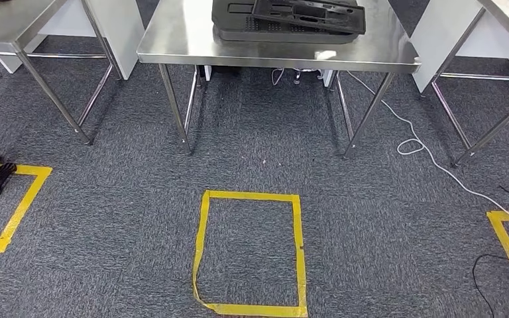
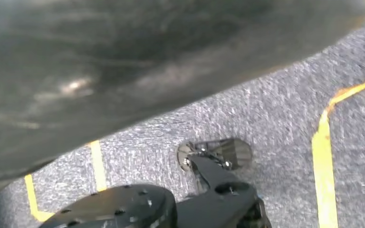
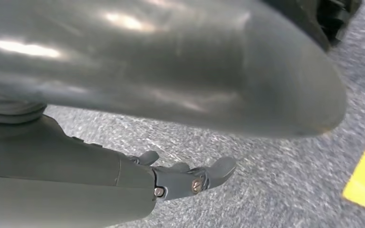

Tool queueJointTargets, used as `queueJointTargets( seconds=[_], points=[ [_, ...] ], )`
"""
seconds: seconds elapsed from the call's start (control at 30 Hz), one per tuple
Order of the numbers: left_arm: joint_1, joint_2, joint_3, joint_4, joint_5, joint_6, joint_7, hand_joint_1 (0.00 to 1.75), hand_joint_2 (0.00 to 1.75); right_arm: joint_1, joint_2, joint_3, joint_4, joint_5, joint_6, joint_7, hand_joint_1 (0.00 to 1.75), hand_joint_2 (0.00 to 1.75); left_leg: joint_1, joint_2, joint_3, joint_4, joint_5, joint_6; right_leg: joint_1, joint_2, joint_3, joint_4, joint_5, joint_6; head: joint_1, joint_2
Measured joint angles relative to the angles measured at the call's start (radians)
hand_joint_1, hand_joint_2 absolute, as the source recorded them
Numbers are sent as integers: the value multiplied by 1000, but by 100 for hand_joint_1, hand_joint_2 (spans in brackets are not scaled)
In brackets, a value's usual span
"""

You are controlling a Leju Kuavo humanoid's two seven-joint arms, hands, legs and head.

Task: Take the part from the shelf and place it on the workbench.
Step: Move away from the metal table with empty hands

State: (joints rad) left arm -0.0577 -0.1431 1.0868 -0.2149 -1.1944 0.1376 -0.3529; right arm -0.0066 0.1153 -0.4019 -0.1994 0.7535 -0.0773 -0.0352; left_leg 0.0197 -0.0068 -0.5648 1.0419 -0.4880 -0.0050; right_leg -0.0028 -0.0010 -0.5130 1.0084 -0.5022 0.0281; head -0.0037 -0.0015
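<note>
from the head view i'm looking down at grey carpet with a steel workbench (image 1: 172, 46) straight ahead, and black parts (image 1: 291, 20) already stacked on its top near the far edge. one flat tray-like part lies tilted across the thicker one beneath it. a yellow tape square (image 1: 250, 252) sits on the floor in front of the bench, and my guess is it marks where i should stand to reach the top. more tape corners show off to either side, and a white cable (image 1: 431, 159) trails across the carpet by the bench's right legs.

my right hand (image 3: 190, 176) hangs low over the carpet in its wrist view, fingers stretched out fairly straight with nothing between them, so i read it as released and empty. the left wrist view looks at the floor past dark body parts (i leave those aside), and i cannot tell how the left hand stands.

i see no shelf from here. with parts resting on the bench and the right hand empty, i judge this either a finished placement or the pause before turning to fetch another.
</note>
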Motion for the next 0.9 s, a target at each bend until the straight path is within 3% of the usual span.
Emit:
queueJointTargets(
  seconds=[0.07, 0.17, 0.2, 0.23, 0.27, 0.33, 0.37, 0.4, 0.47, 0.53, 0.6, 0.67, 0.7, 0.73, 0.77, 0.83, 0.9],
  points=[
    [0, 0, 0, 0, 0, 0, 0, 0, 0, 0, 0, 9, 1, 9, -3, 7, 0, 0, 3, 0, -6, -5, 8, 13, -2, 0, -31, 52, -29, 2, 5, 0],
    [0, 0, 0, 0, 0, 0, 1, 0, 0, 1, 0, 19, 2, 20, -9, 17, 0, 0, 1, 1, -20, -6, 16, 25, -7, 0, -127, 242, -105, 1, 10, 0],
    [0, 0, 0, 0, -1, 0, 2, 0, 0, 1, 0, 21, 2, 23, -11, 19, 0, 0, 1, 1, -23, -6, 18, 27, -9, 0, -145, 279, -113, 6, 10, 0],
    [0, 0, 0, 0, -1, 0, 2, 0, 0, 2, 0, 23, 3, 25, -12, 21, 0, 0, 1, 0, -25, -6, 20, 26, -10, 0, -144, 277, -105, 14, 11, 0],
    [0, 0, 0, 0, -1, 0, 3, 0, 0, 2, -1, 25, 3, 27, -13, 23, 0, 0, 2, -2, -26, -6, 22, 24, -13, 0, -121, 235, -84, 24, 11, 0],
    [0, -1, 0, 0, -2, 0, 4, 0, 0, 1, -2, 30, 3, 30, -16, 24, 0, 0, 2, -5, -28, -6, 27, 17, -16, 2, -46, 89, -31, 39, 12, 0],
    [0, -1, 0, 0, -3, 0, 4, 0, 0, 0, -2, 33, 3, 31, -16, 25, 0, 0, 0, -7, -28, -5, 29, 12, -15, 5, -19, 32, -14, 38, 11, 0],
    [0, -1, 0, 0, -3, 0, 5, 0, 0, -1, -2, 34, 3, 31, -17, 25, 0, 0, -2, -8, -29, -6, 31, 7, -13, 7, -6, 2, -5, 34, 11, 0],
    [0, -1, 0, 0, -3, 0, 6, 0, 0, 0, -1, 35, 4, 33, -17, 25, 0, 0, -3, -9, -28, -12, 38, -6, -8, 8, -8, -7, 1, 18, 10, 0],
    [1, -1, 0, 0, -3, 0, 6, 0, 0, 1, -2, 36, 4, 36, -18, 26, 0, 0, 1, -7, -35, -2, 30, -17, -13, 4, -6, -10, 10, 2, 9, 0],
    [2, -1, 0, 0, -4, 0, 7, 0, 0, 1, -2, 38, 4, 38, -18, 26, 0, 0, 2, -2, -66, 76, -24, -20, -18, -1, -3, -13, 18, -12, 7, 0],
    [2, -1, 0, 0, -5, 0, 7, 0, 0, 2, -3, 39, 4, 41, -18, 26, 0, 0, 2, 0, -118, 207, -93, -22, -13, -6, -4, -13, 19, -17, 6, 0],
    [2, -1, 0, 0, -5, 0, 7, 0, 0, 2, -3, 39, 5, 41, -18, 26, 0, 0, 2, 0, -137, 256, -109, -23, -11, -10, -4, -13, 19, -17, 6, 0],
    [2, -1, 0, 0, -5, 0, 7, 0, 0, 3, -2, 39, 5, 42, -18, 26, 0, 0, 2, 1, -141, 272, -106, -24, -10, -13, -4, -12, 19, -17, 6, 0],
    [3, -1, 0, 0, -5, 1, 7, 0, 0, 3, -2, 40, 6, 42, -18, 26, 0, 0, 2, 3, -126, 249, -85, -24, -9, -15, -3, -11, 18, -17, 6, 0],
    [2, -1, 0, 1, -5, 2, 8, 0, 0, 3, -3, 41, 6, 42, -18, 26, 0, 0, 3, 17, -60, 127, -24, -23, -8, -20, 0, -8, 15, -15, 5, 0],
    [0, -2, 0, 1, -5, 3, 8, 0, 0, 2, -3, 43, 6, 42, -18, 26, 0, 0, 1, 30, -15, 28, 5, -18, -2, -25, -5, 1, 11, -7, 5, 0]
  ],
)
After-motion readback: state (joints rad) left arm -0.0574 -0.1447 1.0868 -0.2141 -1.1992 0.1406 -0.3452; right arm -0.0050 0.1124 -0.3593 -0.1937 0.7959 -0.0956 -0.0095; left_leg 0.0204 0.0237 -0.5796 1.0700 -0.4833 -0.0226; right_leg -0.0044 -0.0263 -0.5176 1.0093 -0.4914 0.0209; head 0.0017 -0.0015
